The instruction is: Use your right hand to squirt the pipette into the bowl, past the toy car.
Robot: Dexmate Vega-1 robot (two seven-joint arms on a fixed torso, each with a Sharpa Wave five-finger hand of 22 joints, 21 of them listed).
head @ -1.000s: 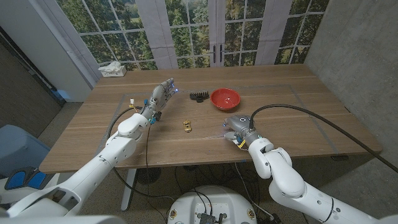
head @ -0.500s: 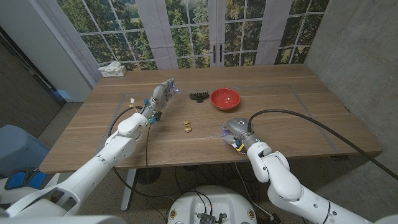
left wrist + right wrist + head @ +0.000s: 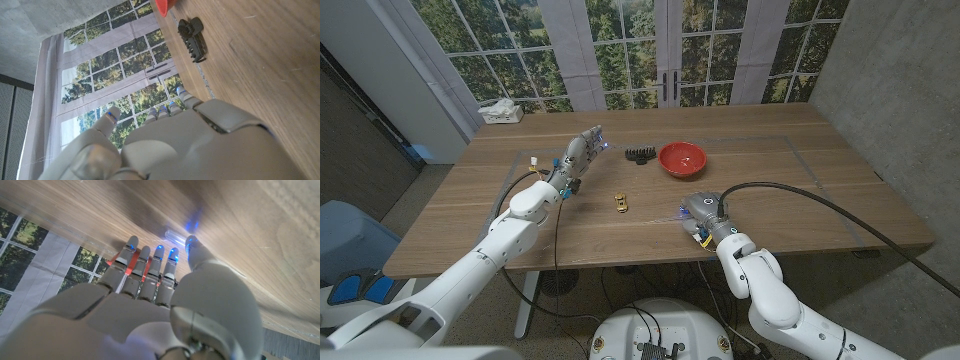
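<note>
Right robot hand (image 3: 697, 212) is hovering fingers apart, empty, near the bowl (image 3: 681, 157); its wrist view is revealing the pipette (image 3: 172, 233) beyond its fingertips. Left robot hand (image 3: 578, 155) is staying open-fingered.

The table (image 3: 770, 180) is brown wood with a streaked grain; the bowl (image 3: 681, 157) is bright red; the toy car (image 3: 620, 201) is yellow; the comb-like thing (image 3: 639, 154) near the bowl is black; the tissue box (image 3: 501, 112) at the far corner is pale white; the left hand (image 3: 578, 157) is grey with blue-lit fingertips (image 3: 110, 115); the right hand (image 3: 698, 213) is grey too, its fingertips (image 3: 131, 245) glowing blue; the arms are white, with black cables.
</note>
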